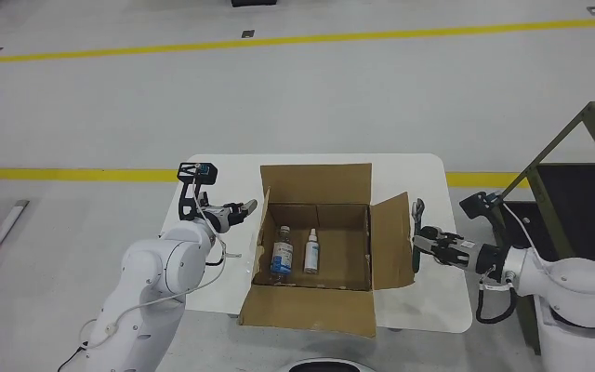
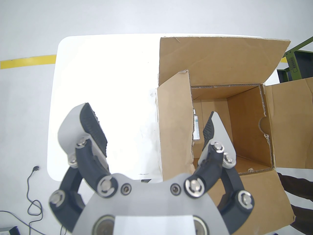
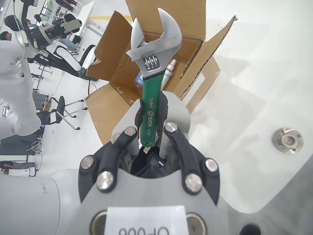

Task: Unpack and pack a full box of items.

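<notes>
The cardboard box (image 1: 316, 183) stood open in the middle of the white tabletop (image 1: 428, 177), straight in front of me. Its far flap stood up, its near flap (image 1: 311, 312) lay folded out toward me, its left flap (image 2: 173, 128) rose nearly upright and its right flap (image 1: 392, 244) leaned outward. Two things lay side by side on the box floor, close but not touching. A clear bottle with a blue label (image 1: 282, 256) lay toward the left wall, and a small white bottle (image 1: 311, 251) lay nearer the middle.

The adjustable wrench (image 3: 154, 57) was outside the box, held in my right jaws. They were clenched on its green handle, and its steel head stuck out past the fingertips with its mouth open. My right jaws hung over the right part of the tabletop, just outside the leaning right flap, with the box beyond the wrench head.

My left jaws were released and spread wide, grasping nothing, their ribbed black pads (image 2: 94, 128) bare. They hovered over the tabletop just beside the upright left flap.

A round metal fitting (image 3: 287, 140) sat in the tabletop near my right jaws. On the grey floor (image 1: 112, 112) around the tabletop ran yellow lines (image 1: 279, 41), and a thin black cable (image 2: 31, 196) trailed near the tabletop's left corner.
</notes>
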